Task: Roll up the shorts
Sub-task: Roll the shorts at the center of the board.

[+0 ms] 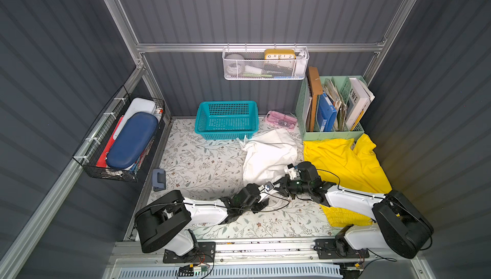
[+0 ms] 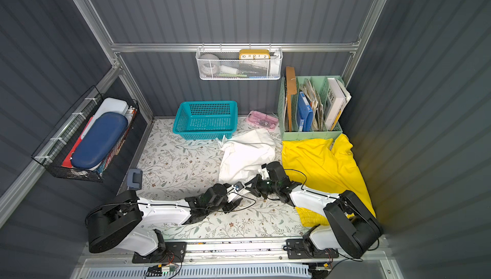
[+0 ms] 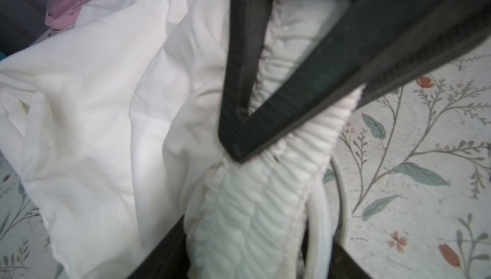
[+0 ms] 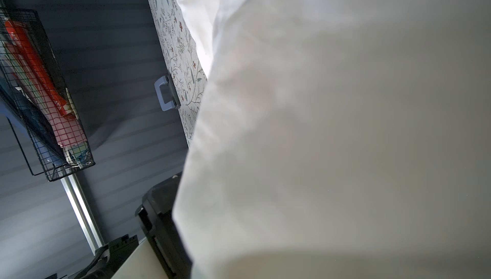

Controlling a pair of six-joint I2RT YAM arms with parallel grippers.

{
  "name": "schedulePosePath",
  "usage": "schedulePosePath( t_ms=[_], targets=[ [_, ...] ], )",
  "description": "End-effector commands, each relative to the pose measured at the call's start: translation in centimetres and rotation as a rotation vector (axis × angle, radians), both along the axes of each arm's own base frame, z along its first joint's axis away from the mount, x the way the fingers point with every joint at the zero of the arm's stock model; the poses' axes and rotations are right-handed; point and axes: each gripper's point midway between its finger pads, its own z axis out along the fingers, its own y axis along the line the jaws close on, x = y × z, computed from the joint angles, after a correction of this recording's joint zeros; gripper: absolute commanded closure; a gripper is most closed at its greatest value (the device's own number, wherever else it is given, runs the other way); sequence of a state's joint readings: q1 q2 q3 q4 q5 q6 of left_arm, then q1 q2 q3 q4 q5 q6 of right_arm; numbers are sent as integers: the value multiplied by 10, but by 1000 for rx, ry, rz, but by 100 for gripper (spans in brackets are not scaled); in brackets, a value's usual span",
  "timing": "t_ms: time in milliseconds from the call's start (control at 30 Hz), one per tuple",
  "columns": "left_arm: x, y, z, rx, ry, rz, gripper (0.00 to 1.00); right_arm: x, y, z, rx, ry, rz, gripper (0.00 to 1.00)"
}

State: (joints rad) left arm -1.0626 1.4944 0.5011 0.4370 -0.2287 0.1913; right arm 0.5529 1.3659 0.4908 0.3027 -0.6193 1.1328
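My right gripper point(image 3: 235, 148) is clenched on the bunched waistband point(image 3: 255, 198) of the soft white cloth shorts point(image 1: 268, 155). My left gripper point(image 3: 259, 231) sits right beside it, with one finger on each side of that waistband. I cannot tell if it is squeezing. The shorts spread out past both grippers on the flowery worktop point(image 1: 202, 163). The bright yellow cloth shorts point(image 1: 345, 163) lie to the right of my right gripper.

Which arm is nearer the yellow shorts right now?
Right. The right arm reaches across the yellow shorts, directly above them. The left arm stretches over the floral mat on the other side, ending at the white shorts, clear of the yellow cloth.
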Motion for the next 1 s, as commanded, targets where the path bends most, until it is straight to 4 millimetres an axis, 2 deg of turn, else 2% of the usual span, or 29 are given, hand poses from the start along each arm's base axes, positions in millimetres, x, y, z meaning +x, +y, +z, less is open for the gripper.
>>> schedulePosePath(
  t_ms=[0,200,300,400,467,533,633,800,967],
  targets=[
    [-1,-4,8,-37,15,10,48,3,0,8,28,-35,9,100],
    [-6,-7,18,-57,18,-19,78,2,1,4,31,-27,25,100],
    [-8,-12,17,-40,42,-44,84,1,1,5,30,-41,36,98],
    [-12,-19,21,-18,59,-90,88,0,-1,6,14,-68,53,65],
    [-13,-23,27,1,62,-119,89,0,-6,9,-14,-93,61,48],
    [-15,-28,34,25,72,-147,89,-1,-15,11,-66,-128,65,37],
    [-22,-34,39,54,126,-196,90,0,-29,24,-138,-211,70,29],
    [-31,-41,46,88,182,-260,90,3,-66,50,-304,-360,26,25],
    [-32,-39,53,117,220,-296,91,5,-110,63,-482,-489,-89,23]
  ],
)
